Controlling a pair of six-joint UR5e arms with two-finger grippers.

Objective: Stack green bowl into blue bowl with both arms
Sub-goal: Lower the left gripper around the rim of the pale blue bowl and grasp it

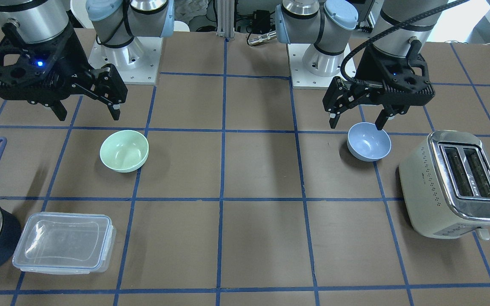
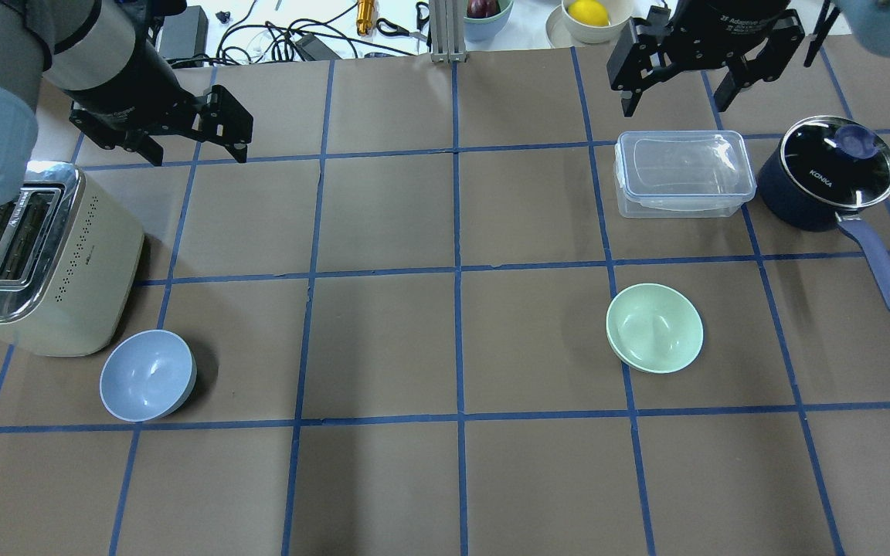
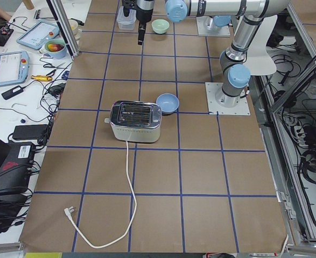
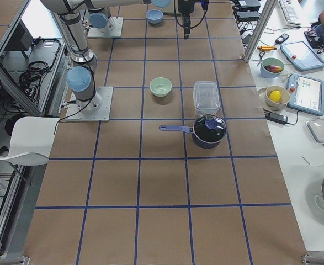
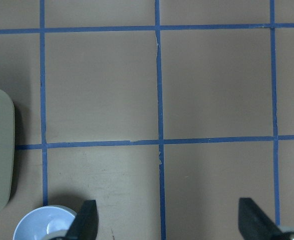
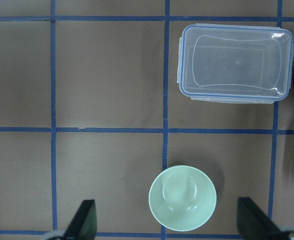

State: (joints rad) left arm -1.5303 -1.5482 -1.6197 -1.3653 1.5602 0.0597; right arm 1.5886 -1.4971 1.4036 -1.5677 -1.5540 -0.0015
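Observation:
The green bowl [image 1: 124, 151] stands upright and empty on the brown table; it also shows in the overhead view [image 2: 654, 328] and the right wrist view [image 6: 182, 198]. The blue bowl [image 1: 368, 141] stands upright on the other side, beside the toaster, and also shows in the overhead view [image 2: 147, 375] and the left wrist view [image 5: 44, 225]. My right gripper [image 1: 89, 112] hangs open and empty high above the table, off to one side of the green bowl. My left gripper [image 1: 357, 123] hangs open and empty above the table, near the blue bowl.
A cream toaster [image 2: 28, 255] stands right next to the blue bowl. A clear lidded container [image 2: 681, 171] and a dark navy saucepan [image 2: 827, 174] with a long handle stand beyond the green bowl. Blue tape lines grid the table.

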